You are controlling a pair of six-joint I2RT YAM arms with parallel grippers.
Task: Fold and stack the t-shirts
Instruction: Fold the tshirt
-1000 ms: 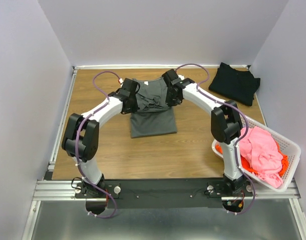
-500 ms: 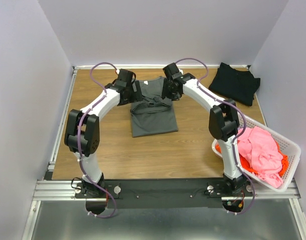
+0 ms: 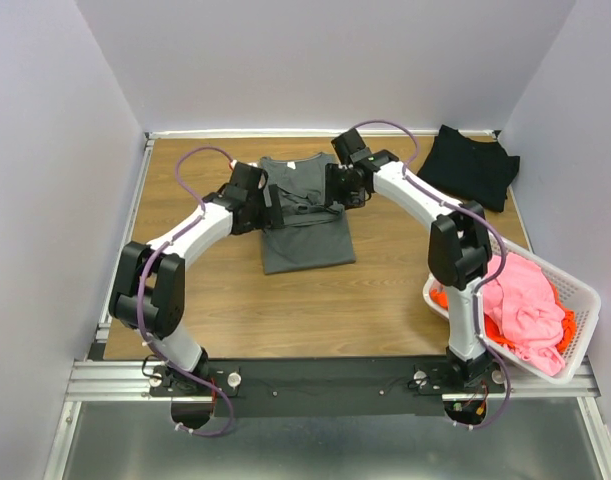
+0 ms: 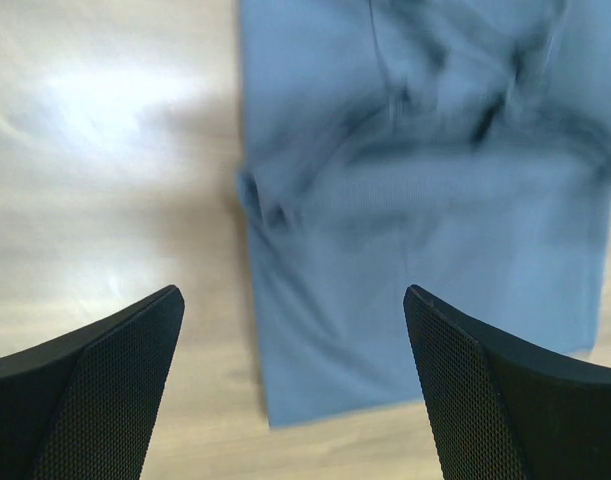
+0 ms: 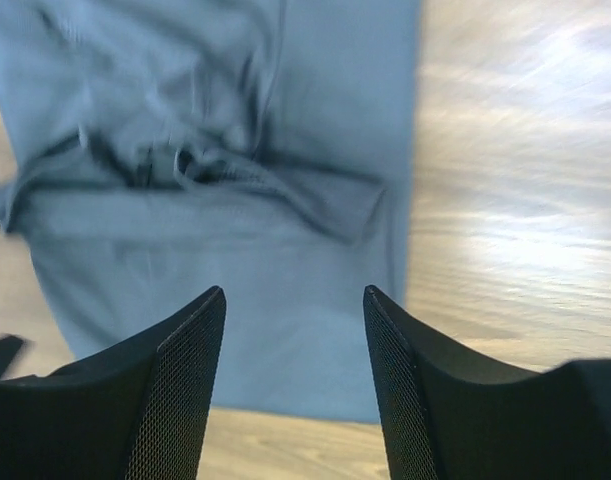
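The task is judged to be under way, with most of it left. In the white slatted plastic basket (image 3: 585,300) at the near right, a pink t-shirt (image 3: 520,305) and an orange t-shirt (image 3: 440,297) are heaped unfolded. A dark grey t-shirt (image 3: 305,240) is spread at the middle of the surface. Its sides are turned in to a narrow oblong, and a rumpled band runs across its upper half, so its fold looks unfinished. A black t-shirt (image 3: 470,165) is laid alone in the far right corner, loosely folded; no stack is built yet.

The left end effector (image 4: 290,300) is held above the grey shirt's left edge, its jaws spread wide with nothing between them. The right end effector (image 5: 293,295) is held over the right edge, jaws likewise parted and empty.

The scene is enclosed by plain pale lilac walls (image 3: 325,60). The wood-grain surface (image 3: 205,300) is framed by metal rails.
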